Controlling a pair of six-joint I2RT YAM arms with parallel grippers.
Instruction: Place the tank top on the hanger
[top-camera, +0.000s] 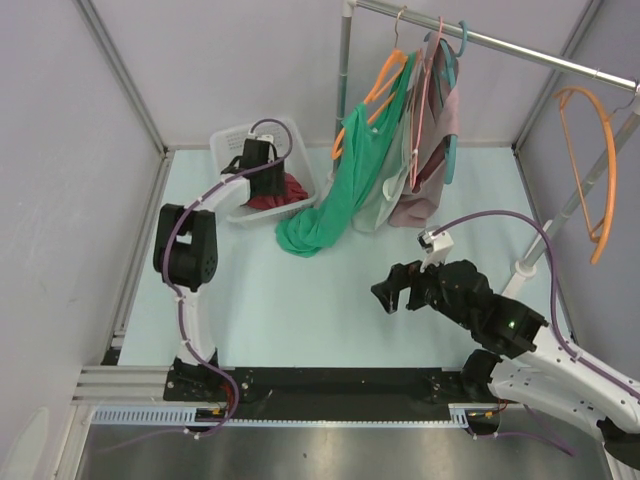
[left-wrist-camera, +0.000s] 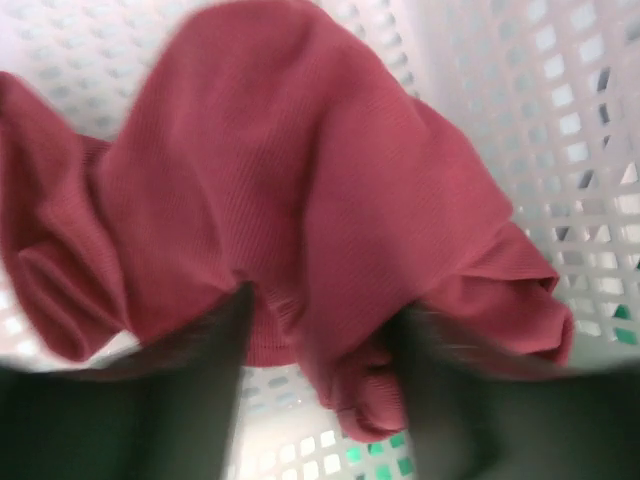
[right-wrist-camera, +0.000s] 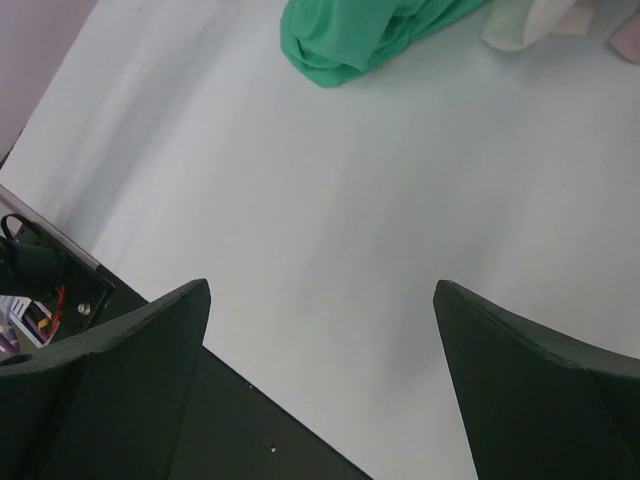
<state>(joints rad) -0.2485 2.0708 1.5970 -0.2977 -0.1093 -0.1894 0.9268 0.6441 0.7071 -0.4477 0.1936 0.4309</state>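
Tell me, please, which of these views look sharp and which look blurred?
Top external: sharp, evenly lit. Left wrist: blurred, the tank top and left end effector smeared, basket holes hazy. Right wrist: table crisp, right end effector dark but clean-edged.

Left arm stretched forward, left hand (top-camera: 263, 185) tipped down, fingers apart; right hand (top-camera: 395, 290) hovers high, fingers wide

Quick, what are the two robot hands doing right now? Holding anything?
Left gripper: open, fingers either side of the tank top, not pinching it yet.
Right gripper: open, holding nothing.
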